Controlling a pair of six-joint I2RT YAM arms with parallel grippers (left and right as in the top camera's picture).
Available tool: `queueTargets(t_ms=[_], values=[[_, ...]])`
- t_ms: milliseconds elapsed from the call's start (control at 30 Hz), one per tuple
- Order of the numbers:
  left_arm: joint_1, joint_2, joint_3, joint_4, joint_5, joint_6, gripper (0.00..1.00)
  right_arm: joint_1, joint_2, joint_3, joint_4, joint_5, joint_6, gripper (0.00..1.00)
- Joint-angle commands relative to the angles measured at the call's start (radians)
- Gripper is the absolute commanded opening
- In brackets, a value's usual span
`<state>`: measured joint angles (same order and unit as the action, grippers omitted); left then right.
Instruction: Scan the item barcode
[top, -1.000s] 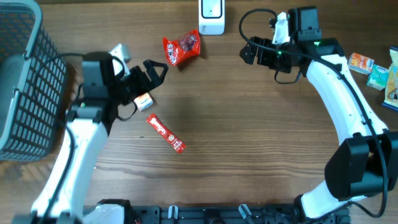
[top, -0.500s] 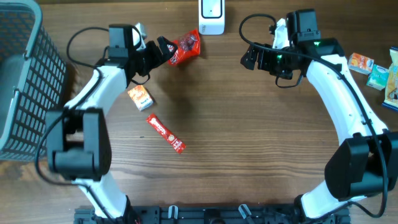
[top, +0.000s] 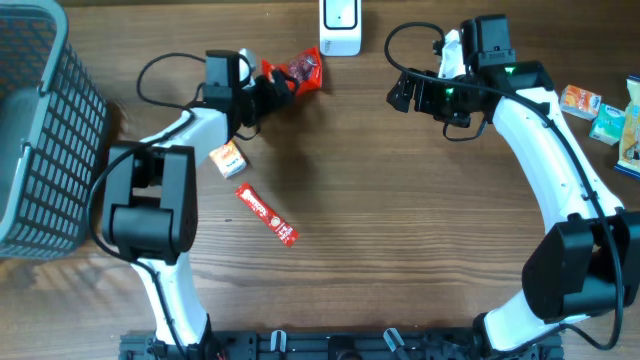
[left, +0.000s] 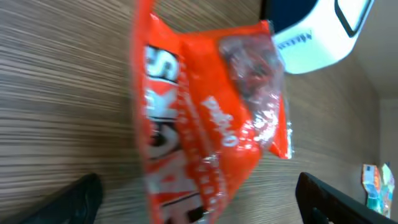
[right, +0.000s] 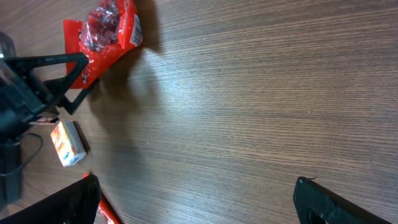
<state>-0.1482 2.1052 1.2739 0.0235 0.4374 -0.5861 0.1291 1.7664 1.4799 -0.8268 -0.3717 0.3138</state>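
The item, a red snack bag (top: 300, 75), lies on the wooden table at the back, just left of the white scanner (top: 340, 25). My left gripper (top: 272, 92) is open at the bag's near end. In the left wrist view the bag (left: 205, 118) fills the frame and reaches down between the two dark fingertips (left: 81, 199), with a gap on each side; the scanner (left: 317, 37) is behind it. My right gripper (top: 405, 92) hangs open above bare table to the right, with nothing between its fingers (right: 317, 202); its camera shows the bag (right: 102, 37) too.
A small orange box (top: 228, 158) and a red stick bar (top: 267, 215) lie left of centre. A grey mesh basket (top: 40, 130) stands at the left edge. Small packets (top: 580, 100) lie at the far right edge.
My left arm has swung from beside the small orange box up to the red bag, and its open fingers now straddle the bag's end. The right arm has not moved.
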Motion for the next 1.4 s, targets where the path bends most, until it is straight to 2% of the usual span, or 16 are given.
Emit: queueTargets(t_ms=[0,233,333,400,533,600,667,700,767,800,967,1067,1367], values=[[-0.032,0.027,0.009,0.015,-0.066,-0.006,0.93,-0.002,0.012,-0.003,0.002,0.013,0.0,1.0],[-0.04,0.027,0.009,0.015,-0.266,-0.006,0.81,-0.002,0.012,-0.003,-0.002,0.013,0.0,1.0],[-0.039,0.027,0.009,0.016,-0.296,-0.005,0.78,-0.002,0.012,-0.003,-0.002,0.013,0.0,1.0],[-0.04,0.027,0.009,0.024,-0.309,-0.005,0.72,-0.002,0.012,-0.003,-0.003,0.013,0.0,1.0],[-0.04,0.027,0.009,0.053,-0.308,-0.006,0.72,-0.002,0.012,-0.003,-0.003,0.013,0.0,1.0],[-0.041,0.027,0.009,0.066,-0.304,-0.006,0.62,-0.002,0.012,-0.003,-0.003,0.013,0.0,1.0],[-0.041,0.027,0.009,0.075,-0.304,-0.006,0.34,-0.002,0.012,-0.003,-0.003,0.013,0.0,1.0],[-0.041,0.027,0.009,0.075,-0.304,-0.006,0.24,-0.002,0.012,-0.003,-0.004,0.013,0.0,1.0],[-0.04,0.027,0.009,0.074,-0.299,-0.006,0.14,-0.002,0.012,-0.003,-0.005,0.013,0.0,1.0],[-0.04,0.027,0.009,0.074,-0.289,-0.006,0.04,-0.002,0.012,-0.003,-0.005,0.013,0.0,1.0],[-0.04,0.021,0.009,0.062,-0.167,-0.005,0.04,-0.002,0.012,-0.003,-0.006,0.013,0.0,1.0],[-0.04,-0.006,0.009,-0.004,-0.063,0.006,0.04,-0.002,0.012,-0.003,-0.018,0.013,0.0,1.0],[-0.047,-0.21,0.009,-0.473,-0.025,0.039,0.04,-0.002,0.012,-0.003,-0.027,0.013,0.002,1.0]])
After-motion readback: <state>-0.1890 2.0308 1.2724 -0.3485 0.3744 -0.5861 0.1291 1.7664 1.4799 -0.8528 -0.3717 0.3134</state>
